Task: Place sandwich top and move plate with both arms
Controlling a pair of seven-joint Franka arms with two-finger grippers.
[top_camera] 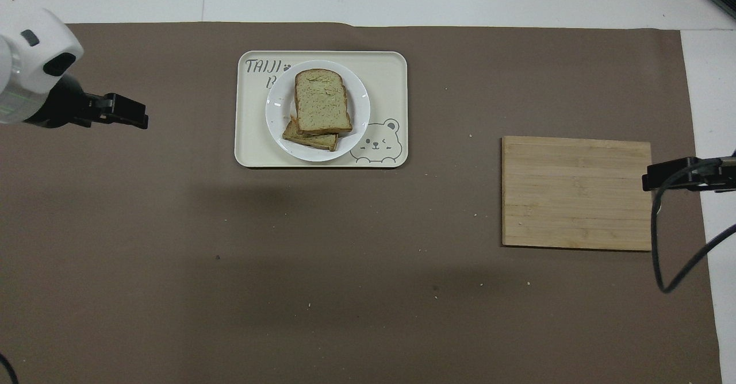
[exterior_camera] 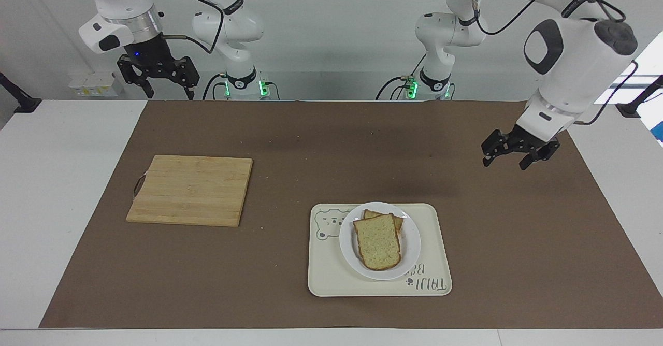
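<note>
We see the sandwich top (exterior_camera: 378, 241) as a pale tan slice with a speckled crumb and a darker brown crust, its rounded top edge turned away from the robots. It lies flat on a second bread slice (exterior_camera: 389, 216), which peeks out from under it on the side nearer to the robots, so the two are stacked a little askew. Both rest on the plate (exterior_camera: 412, 250), small, round, glossy and white, nearly twice as wide as the top slice. The plate sits on a cream rectangular tray (exterior_camera: 327, 278) with a bear drawing and lettering, which lies on the brown mat (exterior_camera: 331, 149) toward the left arm's end of the table.

The left gripper (exterior_camera: 514, 158) hangs in the air over bare mat, well apart from the tray, its fingers spread wide and holding nothing. The right gripper (exterior_camera: 158, 89) waits high over the table, about midway front to back, at the right arm's end, its fingers also spread wide and empty.

A bamboo cutting board (exterior_camera: 190, 190) lies flat on the mat toward the right arm's end, well apart from the tray, with nothing on it.
</note>
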